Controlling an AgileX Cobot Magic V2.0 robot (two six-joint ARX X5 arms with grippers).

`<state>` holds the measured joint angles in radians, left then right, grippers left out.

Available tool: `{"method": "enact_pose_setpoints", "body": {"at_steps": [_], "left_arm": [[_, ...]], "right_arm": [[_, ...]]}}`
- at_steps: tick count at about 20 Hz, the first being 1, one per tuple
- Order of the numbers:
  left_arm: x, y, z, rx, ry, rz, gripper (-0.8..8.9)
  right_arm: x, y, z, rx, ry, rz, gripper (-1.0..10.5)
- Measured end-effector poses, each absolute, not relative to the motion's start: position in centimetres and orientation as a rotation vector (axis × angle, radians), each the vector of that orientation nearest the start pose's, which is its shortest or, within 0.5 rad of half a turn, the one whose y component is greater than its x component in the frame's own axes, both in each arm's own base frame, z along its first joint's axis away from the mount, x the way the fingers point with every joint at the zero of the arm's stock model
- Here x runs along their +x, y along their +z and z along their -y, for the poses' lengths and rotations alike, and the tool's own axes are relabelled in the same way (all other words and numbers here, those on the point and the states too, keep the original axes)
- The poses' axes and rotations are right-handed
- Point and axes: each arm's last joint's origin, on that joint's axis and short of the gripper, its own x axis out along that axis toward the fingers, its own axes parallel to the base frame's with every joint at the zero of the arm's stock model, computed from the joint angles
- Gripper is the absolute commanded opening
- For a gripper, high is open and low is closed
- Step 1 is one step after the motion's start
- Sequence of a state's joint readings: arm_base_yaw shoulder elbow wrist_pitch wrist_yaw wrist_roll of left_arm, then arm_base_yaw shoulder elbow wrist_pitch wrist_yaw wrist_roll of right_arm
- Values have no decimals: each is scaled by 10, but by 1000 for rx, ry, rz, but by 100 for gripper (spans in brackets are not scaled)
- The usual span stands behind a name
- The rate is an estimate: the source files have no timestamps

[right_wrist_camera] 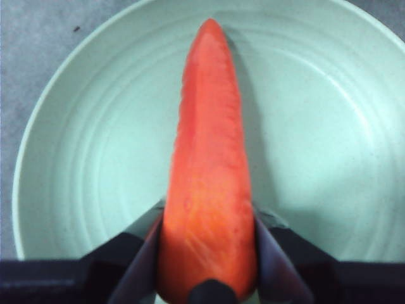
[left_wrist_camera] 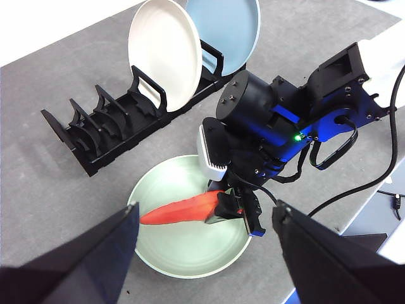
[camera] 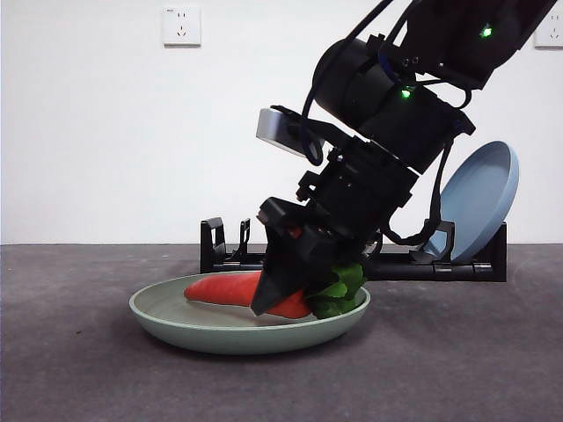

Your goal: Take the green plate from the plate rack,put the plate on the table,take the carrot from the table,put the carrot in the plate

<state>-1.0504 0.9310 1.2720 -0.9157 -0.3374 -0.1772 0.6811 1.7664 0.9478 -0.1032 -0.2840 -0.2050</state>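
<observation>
Here the right end effector [camera: 283,294] clamps the carrot [camera: 224,288] in the green plate [camera: 176,327] on the table [camera: 79,369].

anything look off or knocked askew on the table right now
Nothing stands out. The green plate sits flat on the table, the right gripper holds the carrot inside it, and the beige plate and blue plate stand in the plate rack.

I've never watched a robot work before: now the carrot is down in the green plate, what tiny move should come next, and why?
Probably opening the jaws. The right gripper is shut on the carrot, which lies low inside the green plate on the table, seemingly resting on it. Letting go there should leave it in place; lifting away comes afterwards. The left gripper waits open above.
</observation>
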Motion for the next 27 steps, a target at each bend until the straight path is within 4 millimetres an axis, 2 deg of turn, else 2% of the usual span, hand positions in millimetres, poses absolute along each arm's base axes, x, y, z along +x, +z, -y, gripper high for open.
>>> {"method": "enact_pose_setpoints", "body": {"at_steps": [3, 4, 10, 12, 14, 17, 20, 23, 27], "left_arm": [[84, 402, 128, 209, -647, -510, 354], [84, 402, 128, 211, -647, -512, 354], [84, 400, 127, 222, -645, -525, 354], [84, 400, 127, 229, -643, -532, 354], [83, 399, 126, 234, -642, -538, 354], [83, 397, 125, 249, -639, -556, 354], [82, 396, 124, 260, -636, -569, 354], [82, 395, 123, 270, -634, -581, 346], [81, 393, 122, 285, -636, -602, 345]], "right_arm": [[259, 149, -220, -350, 980, -852, 507], [260, 149, -220, -348, 976, -854, 580], [260, 152, -218, -365, 927, -844, 599], [256, 175, -215, -347, 922, -781, 599], [247, 209, -207, -313, 921, -691, 599], [222, 254, -188, -266, 916, -647, 598], [187, 287, -160, -243, 909, -671, 596], [151, 303, -131, -236, 893, -757, 596], [114, 308, -101, -240, 889, -887, 595]]}}
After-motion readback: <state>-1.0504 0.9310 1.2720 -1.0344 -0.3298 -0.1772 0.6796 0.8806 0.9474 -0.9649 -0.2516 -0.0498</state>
